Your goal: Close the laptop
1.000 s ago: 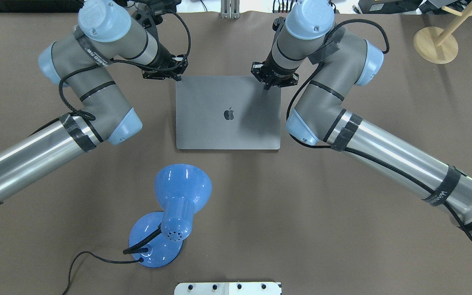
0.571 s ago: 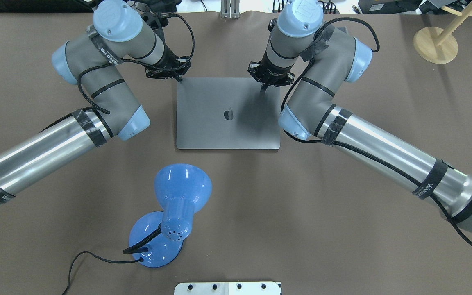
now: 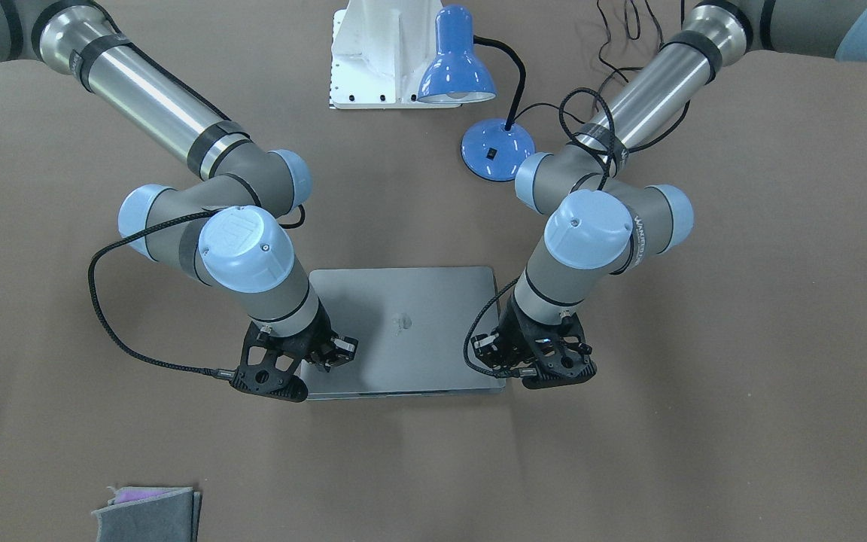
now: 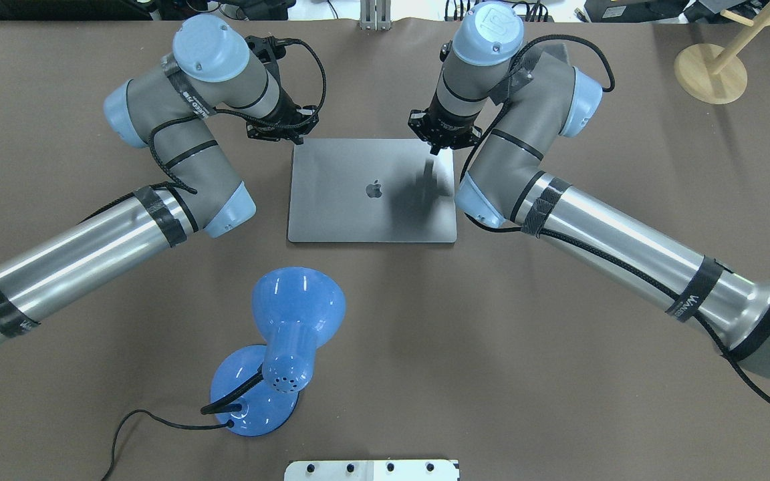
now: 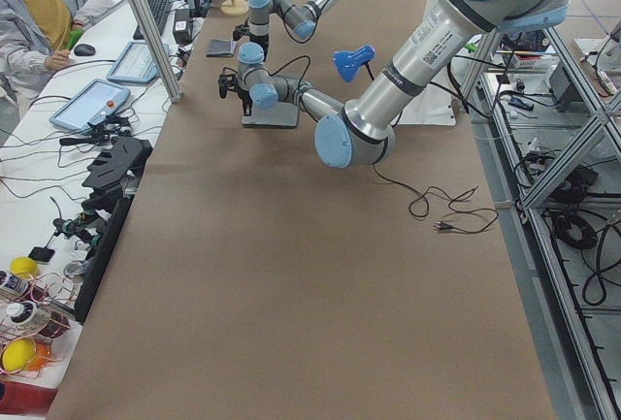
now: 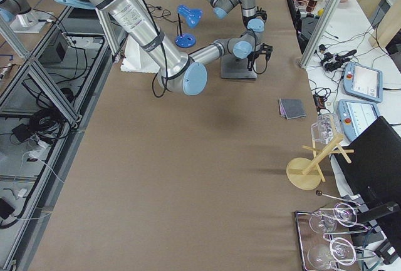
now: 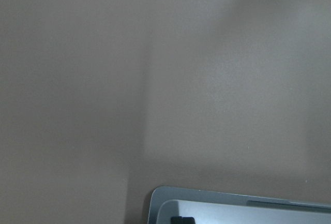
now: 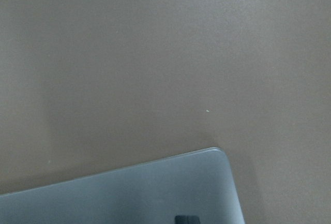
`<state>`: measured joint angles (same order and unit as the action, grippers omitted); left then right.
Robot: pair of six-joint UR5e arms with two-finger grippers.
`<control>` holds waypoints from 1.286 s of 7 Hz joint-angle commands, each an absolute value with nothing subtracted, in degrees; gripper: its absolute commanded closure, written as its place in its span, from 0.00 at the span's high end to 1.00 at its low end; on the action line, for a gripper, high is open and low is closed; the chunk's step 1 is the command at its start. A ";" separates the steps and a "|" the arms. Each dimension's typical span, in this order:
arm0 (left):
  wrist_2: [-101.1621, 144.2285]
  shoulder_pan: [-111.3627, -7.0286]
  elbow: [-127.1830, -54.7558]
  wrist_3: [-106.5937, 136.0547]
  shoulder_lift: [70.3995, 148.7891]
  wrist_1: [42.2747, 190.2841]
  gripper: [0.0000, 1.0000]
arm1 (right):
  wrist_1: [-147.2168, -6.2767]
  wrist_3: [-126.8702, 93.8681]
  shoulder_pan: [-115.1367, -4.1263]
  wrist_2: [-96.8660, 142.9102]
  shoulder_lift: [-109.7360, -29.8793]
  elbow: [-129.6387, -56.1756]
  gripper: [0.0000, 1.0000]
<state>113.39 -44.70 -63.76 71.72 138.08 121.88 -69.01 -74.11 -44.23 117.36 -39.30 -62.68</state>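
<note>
One table (image 4: 559, 374) covered in brown, seen from several sides. On it: one laptop (image 4: 371, 190), one blue desk lamp (image 4: 291, 327), one grey felt pouch (image 3: 147, 513), one wooden stand (image 4: 710, 72) and one white base plate (image 4: 371, 469). One black cord (image 4: 158, 419) runs from the lamp, and one clear glass (image 6: 322, 128) hangs on the stand. Two robot arms reach over the table — one left arm (image 4: 178, 140) and one right arm (image 4: 525, 133) — and each carries one gripper, so two in all: the left gripper (image 4: 291, 135) and the right gripper (image 4: 436, 143). Beside the table is one person (image 5: 39, 13), and on the side bench lie two control tablets, the far tablet (image 6: 361, 80) and the near tablet (image 6: 354, 113).
</note>
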 commanded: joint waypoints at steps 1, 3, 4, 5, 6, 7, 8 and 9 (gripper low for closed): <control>113.38 -44.56 -63.98 71.72 138.08 121.90 0.00 | -68.91 -74.18 -44.56 119.00 -39.29 -62.75 0.00; 113.55 -44.82 -67.04 71.72 137.90 121.73 0.59 | -68.99 -74.71 -46.92 122.14 -39.11 -64.24 0.95; 113.90 -45.09 -70.45 71.72 136.33 121.12 0.83 | -69.52 -74.10 -48.67 124.17 -39.98 -66.34 0.98; 114.08 -45.61 -75.36 71.72 133.45 120.94 0.97 | -69.61 -73.83 -50.87 127.50 -42.43 -69.58 0.99; 118.35 -47.88 -82.11 71.63 128.89 117.81 0.97 | -69.78 -73.13 -52.98 129.44 -47.15 -75.18 1.00; 124.31 -52.69 -87.75 71.02 125.63 113.95 0.97 | -69.87 -71.65 -55.70 131.64 -52.07 -80.19 1.00; 127.76 -55.69 -93.54 65.10 121.07 111.73 0.97 | -69.96 -68.41 -60.86 136.36 -56.38 -83.55 1.00; 129.88 -58.94 -99.00 58.08 115.89 107.36 0.97 | -70.31 -62.72 -63.87 137.36 -62.78 -88.20 1.00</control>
<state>126.44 -54.97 -92.20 65.28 121.75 111.87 -69.99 -68.27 -59.58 134.80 -55.82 -82.82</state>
